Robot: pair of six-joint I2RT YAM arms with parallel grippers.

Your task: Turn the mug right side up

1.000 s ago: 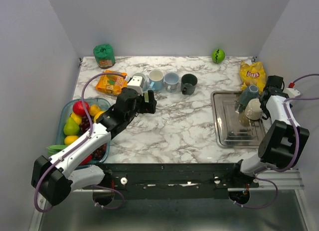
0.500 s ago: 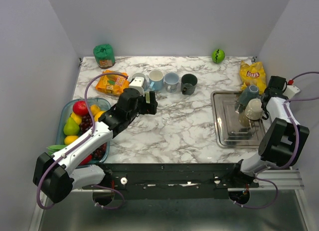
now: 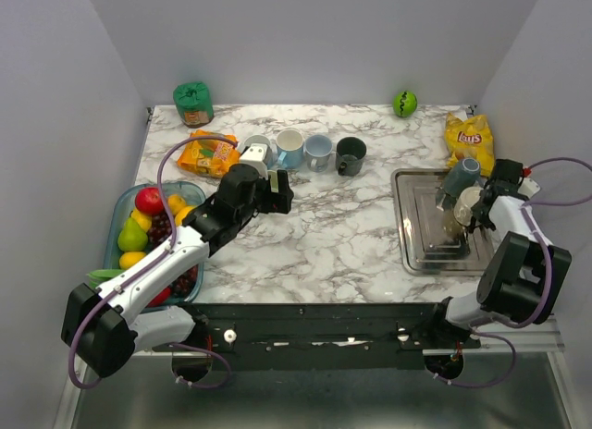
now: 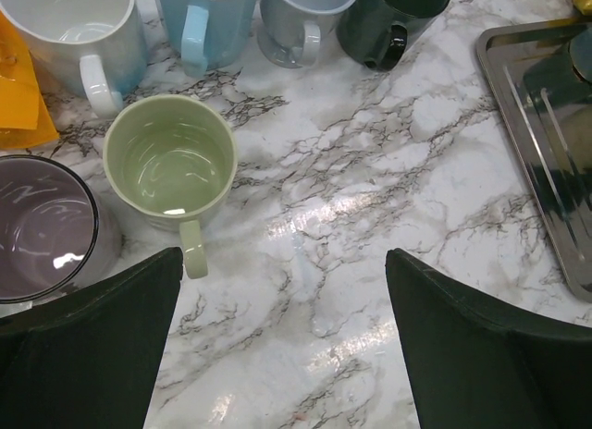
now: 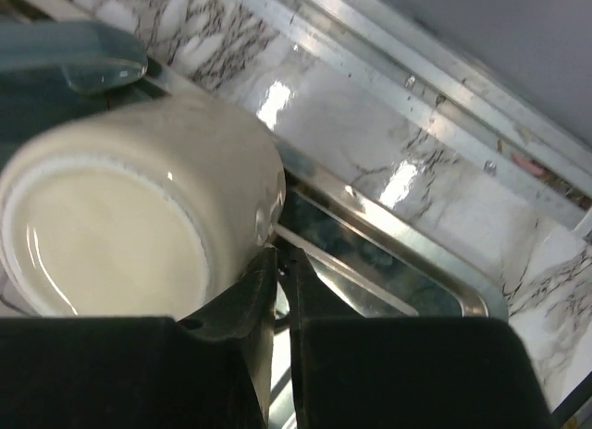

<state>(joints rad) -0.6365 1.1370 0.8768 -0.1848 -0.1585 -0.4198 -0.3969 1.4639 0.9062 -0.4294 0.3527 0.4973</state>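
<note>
A cream mug (image 3: 467, 205) lies tilted, bottom up, on the metal tray (image 3: 416, 249) at the right. In the right wrist view its flat base (image 5: 111, 226) faces the camera. My right gripper (image 3: 484, 211) is shut at the mug's side (image 5: 280, 263); its jaws stand almost together and the pinched part is hidden. A grey-blue mug (image 3: 460, 177) lies upside down beside it. My left gripper (image 3: 277, 190) is open and empty over the marble table (image 4: 282, 355), just right of an upright pale green mug (image 4: 171, 161).
Upright mugs stand in a row at the back: white (image 3: 289, 147), light blue (image 3: 318, 150), dark green (image 3: 351, 154). A fruit bin (image 3: 139, 226) sits at the left, an orange packet (image 3: 206, 153) behind it, and a yellow chips bag (image 3: 469, 133) behind the tray.
My right gripper has moved leftward and lower and tipped the cream mug slightly leftward on the tray. The left arm has barely moved.
</note>
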